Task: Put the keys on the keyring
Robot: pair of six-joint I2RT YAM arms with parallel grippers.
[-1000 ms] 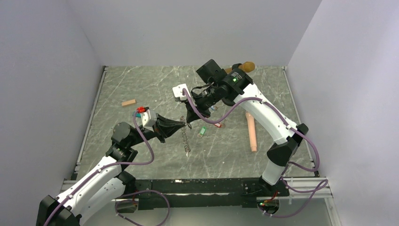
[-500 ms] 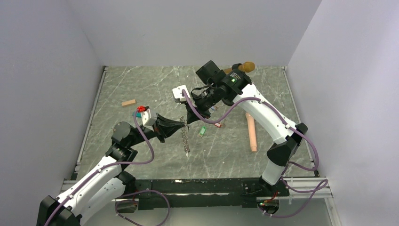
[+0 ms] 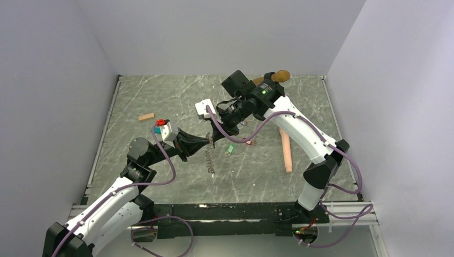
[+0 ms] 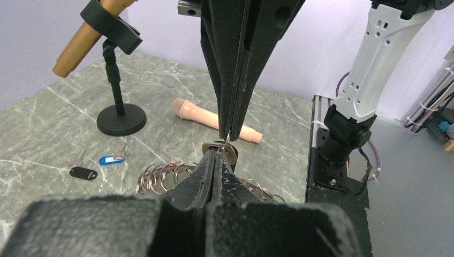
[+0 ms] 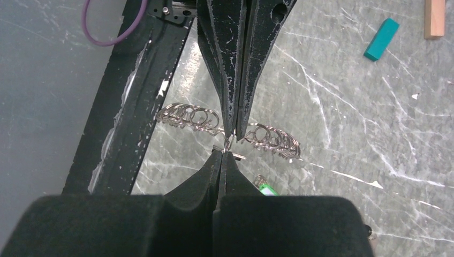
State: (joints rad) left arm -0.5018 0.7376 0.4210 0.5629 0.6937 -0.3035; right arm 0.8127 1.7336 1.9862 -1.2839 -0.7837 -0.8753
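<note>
Metal keyring (image 3: 210, 156) dangles from the left gripper (image 3: 207, 140), which is clamped on it. The right gripper (image 3: 217, 133), pinched together, meets it tip-to-tip. A green-tagged key (image 3: 230, 149) lies just beside them, and a pink microphone (image 3: 286, 152) lies well apart.

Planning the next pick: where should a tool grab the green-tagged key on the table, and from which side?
Take the green-tagged key by its plastic tag, across its narrow width, from straight above. It lies flat on the table, so a side approach probably cannot get under it; the oblong tag offers more to pinch than its small metal part.
</note>
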